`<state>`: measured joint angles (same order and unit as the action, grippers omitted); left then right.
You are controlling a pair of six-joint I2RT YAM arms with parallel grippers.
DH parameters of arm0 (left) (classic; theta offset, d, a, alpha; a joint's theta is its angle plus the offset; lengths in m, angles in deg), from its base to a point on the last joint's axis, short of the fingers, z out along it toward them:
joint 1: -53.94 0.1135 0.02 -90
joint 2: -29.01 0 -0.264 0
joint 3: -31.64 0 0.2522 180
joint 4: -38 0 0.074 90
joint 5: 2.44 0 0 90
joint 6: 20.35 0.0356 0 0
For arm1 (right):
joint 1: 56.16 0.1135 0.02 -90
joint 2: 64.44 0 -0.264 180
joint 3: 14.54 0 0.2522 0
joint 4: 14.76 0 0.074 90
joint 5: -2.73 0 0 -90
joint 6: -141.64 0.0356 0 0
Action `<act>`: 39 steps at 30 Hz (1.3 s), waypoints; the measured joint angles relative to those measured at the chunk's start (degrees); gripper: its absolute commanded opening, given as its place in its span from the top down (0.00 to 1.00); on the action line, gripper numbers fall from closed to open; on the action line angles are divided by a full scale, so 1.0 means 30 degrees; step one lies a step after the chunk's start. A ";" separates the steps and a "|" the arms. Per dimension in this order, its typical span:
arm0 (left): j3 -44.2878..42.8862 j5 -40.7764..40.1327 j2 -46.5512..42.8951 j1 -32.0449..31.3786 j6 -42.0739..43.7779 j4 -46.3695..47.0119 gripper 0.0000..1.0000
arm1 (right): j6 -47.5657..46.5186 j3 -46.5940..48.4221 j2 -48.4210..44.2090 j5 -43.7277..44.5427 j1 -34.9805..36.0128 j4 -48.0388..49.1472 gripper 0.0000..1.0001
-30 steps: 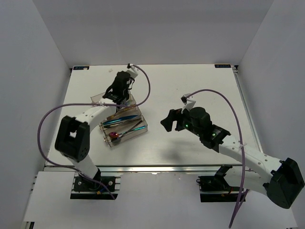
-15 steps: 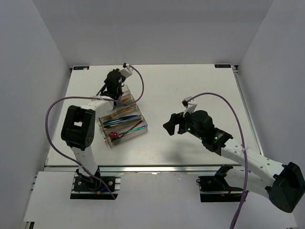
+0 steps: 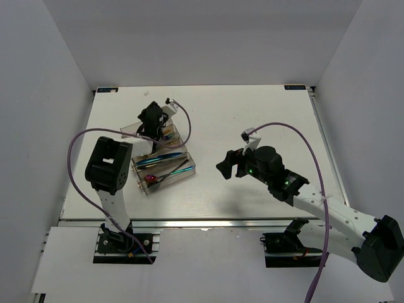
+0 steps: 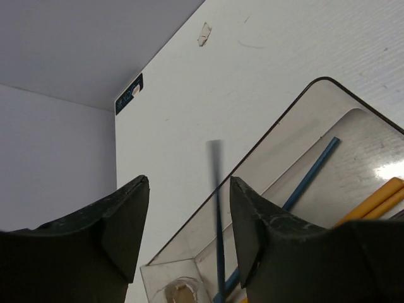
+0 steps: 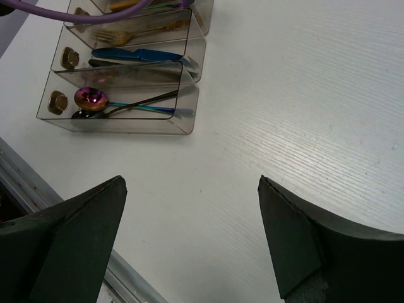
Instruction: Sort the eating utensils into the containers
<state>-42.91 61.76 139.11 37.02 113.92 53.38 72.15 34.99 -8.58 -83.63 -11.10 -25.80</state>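
Left gripper (image 4: 188, 189) has opened (blue chopstick (image 4: 216, 214) between its jaws)

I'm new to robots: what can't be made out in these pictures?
- Top view: left gripper hides the tray's far compartments.
- Left wrist view: blue stick between the fingers is blurred; its type unclear.
- Right wrist view: top edge and purple cable cut off far compartments.
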 measured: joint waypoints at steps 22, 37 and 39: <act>-0.6033 -0.2776 -0.9056 0.0000 -1.4775 -1.0848 0.02 | 0.0299 0.3854 0.0124 0.4080 -0.0015 -0.4568 0.11; 0.4444 -0.6834 -2.5638 0.0000 -2.0808 -1.9154 0.02 | 0.0437 0.6943 -0.5697 1.1693 -0.0029 -1.2611 0.11; 0.5340 -0.6288 -2.7175 0.0000 -2.1099 -1.9263 0.02 | 0.0277 0.6652 -0.6739 1.1854 -0.0029 -1.2808 0.11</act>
<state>-26.89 42.90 57.59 37.02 50.62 -4.41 72.98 54.95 -28.80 -48.07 -11.19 -64.22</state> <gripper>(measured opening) 0.982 0.895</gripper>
